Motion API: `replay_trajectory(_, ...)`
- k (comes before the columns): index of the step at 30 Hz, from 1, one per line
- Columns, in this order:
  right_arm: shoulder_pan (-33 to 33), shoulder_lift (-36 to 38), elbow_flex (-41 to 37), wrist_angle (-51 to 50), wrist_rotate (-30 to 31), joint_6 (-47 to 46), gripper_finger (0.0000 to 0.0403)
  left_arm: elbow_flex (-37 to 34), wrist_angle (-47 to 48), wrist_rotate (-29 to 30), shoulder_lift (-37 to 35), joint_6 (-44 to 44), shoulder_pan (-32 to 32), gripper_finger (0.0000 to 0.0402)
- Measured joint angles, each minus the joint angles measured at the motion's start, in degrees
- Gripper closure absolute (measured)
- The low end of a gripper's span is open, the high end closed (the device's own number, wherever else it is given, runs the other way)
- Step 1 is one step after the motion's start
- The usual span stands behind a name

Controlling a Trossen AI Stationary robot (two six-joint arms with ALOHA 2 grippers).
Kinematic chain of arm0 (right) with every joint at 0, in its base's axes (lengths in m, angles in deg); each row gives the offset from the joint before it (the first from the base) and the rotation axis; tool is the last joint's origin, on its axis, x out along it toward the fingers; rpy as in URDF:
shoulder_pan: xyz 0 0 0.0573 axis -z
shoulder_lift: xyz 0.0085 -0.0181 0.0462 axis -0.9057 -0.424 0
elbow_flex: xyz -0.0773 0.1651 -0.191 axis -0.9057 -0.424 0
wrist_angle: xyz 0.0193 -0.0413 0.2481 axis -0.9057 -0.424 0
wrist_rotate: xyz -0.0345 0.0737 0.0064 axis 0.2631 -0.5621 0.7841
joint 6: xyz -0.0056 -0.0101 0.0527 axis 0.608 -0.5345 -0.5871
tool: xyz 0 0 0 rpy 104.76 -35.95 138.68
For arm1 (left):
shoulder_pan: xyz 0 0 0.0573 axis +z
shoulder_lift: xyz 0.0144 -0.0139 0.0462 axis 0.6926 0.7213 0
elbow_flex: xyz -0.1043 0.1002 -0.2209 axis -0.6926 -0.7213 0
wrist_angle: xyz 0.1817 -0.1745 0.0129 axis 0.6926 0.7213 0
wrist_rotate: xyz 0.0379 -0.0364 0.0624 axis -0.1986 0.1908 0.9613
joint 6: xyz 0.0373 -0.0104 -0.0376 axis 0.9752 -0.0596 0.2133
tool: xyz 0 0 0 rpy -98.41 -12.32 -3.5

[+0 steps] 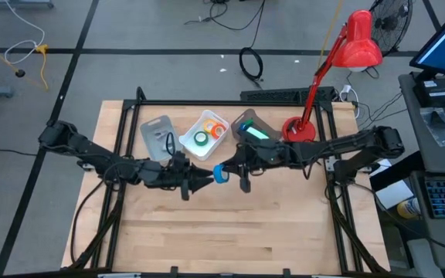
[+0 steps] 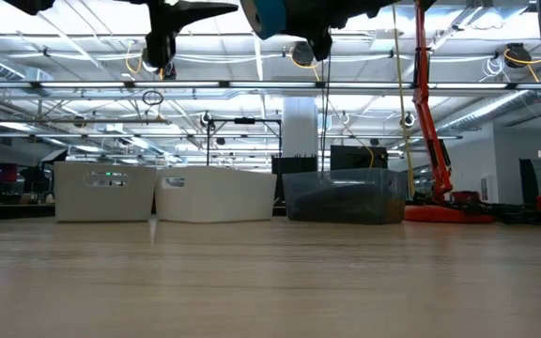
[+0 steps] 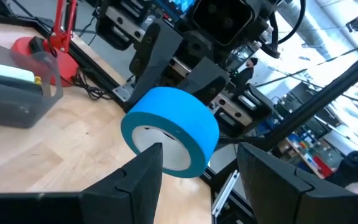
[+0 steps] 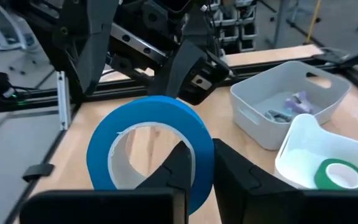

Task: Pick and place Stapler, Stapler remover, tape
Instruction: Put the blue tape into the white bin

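The blue tape roll [image 4: 148, 149] hangs in the air over the table's middle [image 1: 220, 174], with my right gripper [image 4: 199, 149] shut on it. My left gripper [image 3: 201, 149] is open. It points at the roll from the table's left, one finger on each side of the roll's near face [image 3: 166, 134]. The green roll [image 4: 335, 174] and the orange roll [image 1: 216, 128] lie in the white bin [image 1: 205, 133]. A pale-green object [image 1: 256, 133] lies in the dark clear bin [image 1: 253, 125]. Small items lie in the grey bin [image 4: 288, 102]. My right gripper holds the blue roll by its band [image 4: 201, 158], one finger inside the ring and one outside, reaching level from the table's right. The roll is lifted clear of the table, standing on edge. My left gripper: I cannot tell whether its fingertip [image 3: 154, 155] touches the roll's face.
The three bins stand in a row along the far side of the table [image 1: 230, 232]. A red desk lamp [image 1: 358, 42] has its base [image 1: 298, 130] at the far right corner. Black frame rails [image 1: 230, 102] border the table. The near half of the tabletop is bare wood.
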Motion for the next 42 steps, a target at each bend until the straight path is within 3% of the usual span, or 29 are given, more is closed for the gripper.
replay_trajectory(5, 1.9, 0.0, 0.0, 0.1, -3.8, -1.7, 0.0371, 0.0, 0.0, 0.0, 0.0, -0.8, 0.5, 0.019)
replay_trajectory(12, 2.0, 0.0, 0.0, 1.7, -3.7, -2.9, 0.0371, 0.3, -0.2, -0.3, 0.0, -1.3, 2.1, 0.019)
replay_trajectory(24, 2.3, -0.8, 0.1, 5.9, -3.5, -3.9, 0.0371, 2.4, -0.5, -5.8, 0.0, -0.2, 3.2, 0.019)
replay_trajectory(42, 2.7, -0.8, 0.0, 9.2, -1.8, -5.8, 0.0371, 2.5, -3.4, -7.4, 1.5, 0.2, 3.3, 0.019)
